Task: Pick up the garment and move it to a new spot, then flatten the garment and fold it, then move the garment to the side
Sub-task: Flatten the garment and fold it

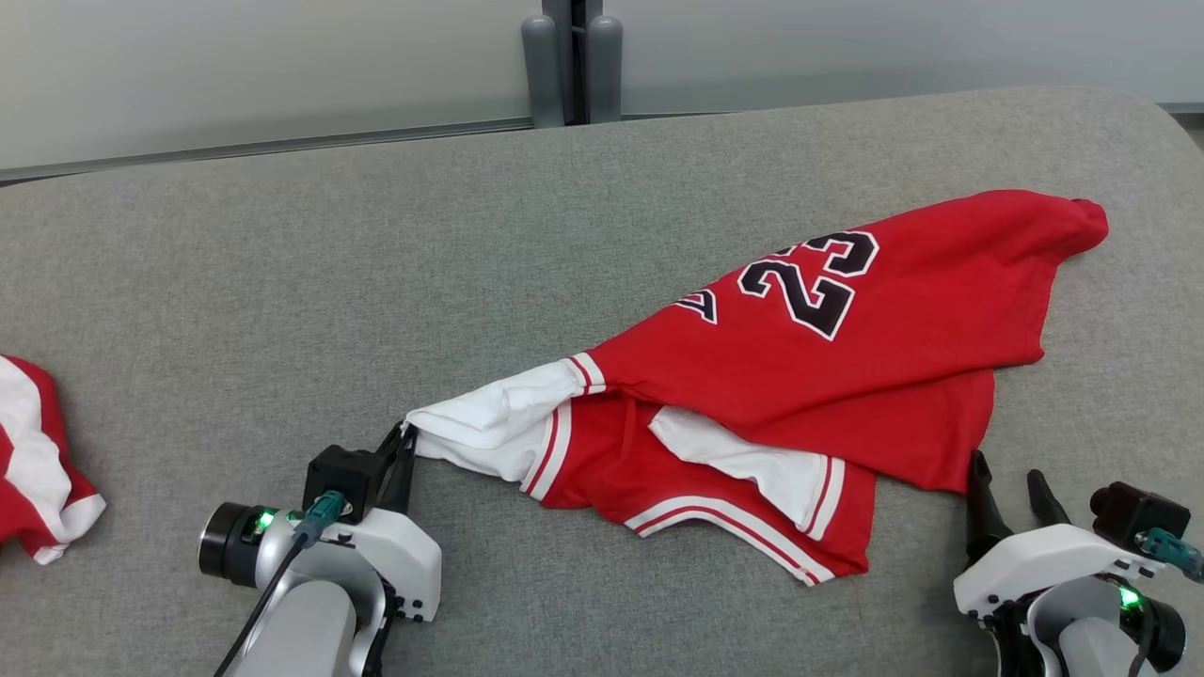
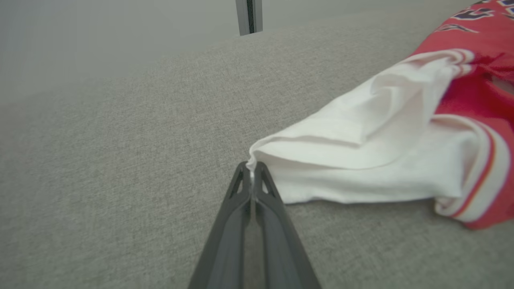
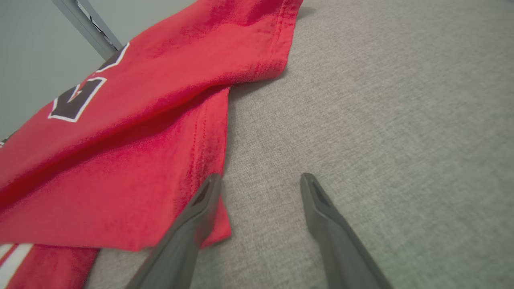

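Grey fabric covers the table (image 1: 282,282), where the rumpled red number-23 jersey (image 1: 847,367) lies right of centre, its white sleeve (image 1: 489,428) tip clamped in the left claw (image 1: 405,432), the right claw (image 1: 1006,467) spread apart at its near red corner.

We see a red jersey (image 1: 847,357) with a black, white-edged 23, lying rumpled and partly folded over itself toward the right of the grey cloth-covered table (image 1: 282,282). Its white sleeve (image 1: 489,423), trimmed in red stripes, stretches left, its tip pinched in the left gripper (image 1: 406,434).
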